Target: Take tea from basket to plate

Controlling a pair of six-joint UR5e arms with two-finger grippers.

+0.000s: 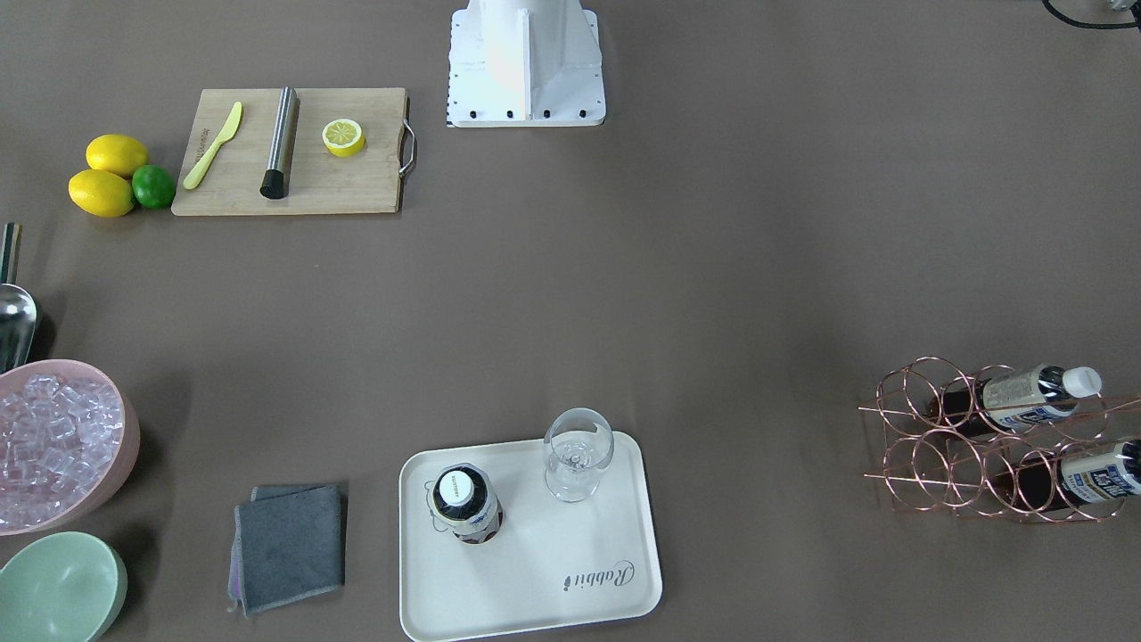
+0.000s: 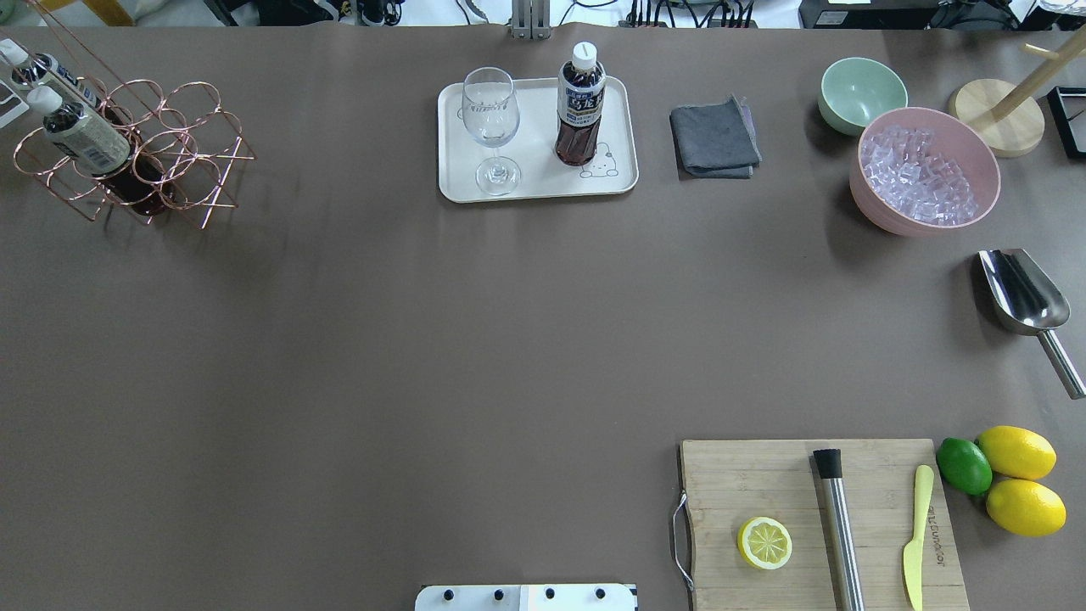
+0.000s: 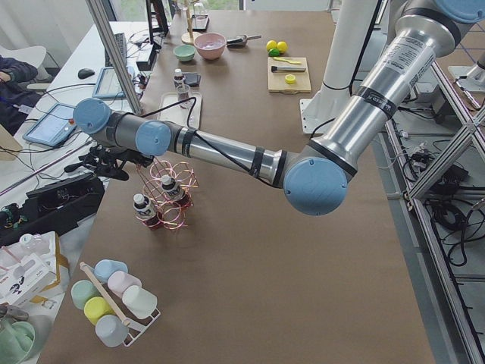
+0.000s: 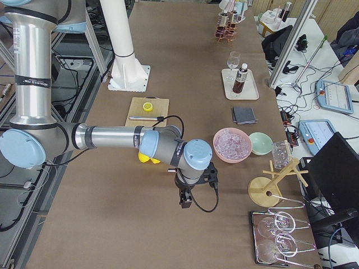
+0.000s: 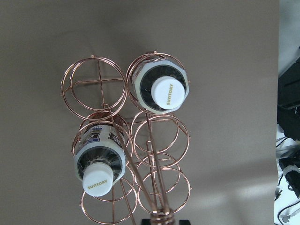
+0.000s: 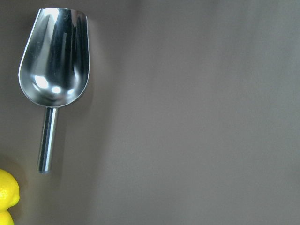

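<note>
One tea bottle stands upright on the cream plate, also seen from overhead. Two more tea bottles sit in the copper wire basket at the table's left end. My left gripper holds the basket by the top of its handle; its wrist view looks straight down on the white caps and shows the fingertips at the bottom edge. My right gripper hangs over the table near the metal scoop. Whether either gripper is open or shut cannot be told.
A wine glass stands on the plate beside the bottle. A grey cloth, a green bowl and a pink bowl of ice lie to the robot's right of it. A cutting board holds a knife, muddler and half lemon.
</note>
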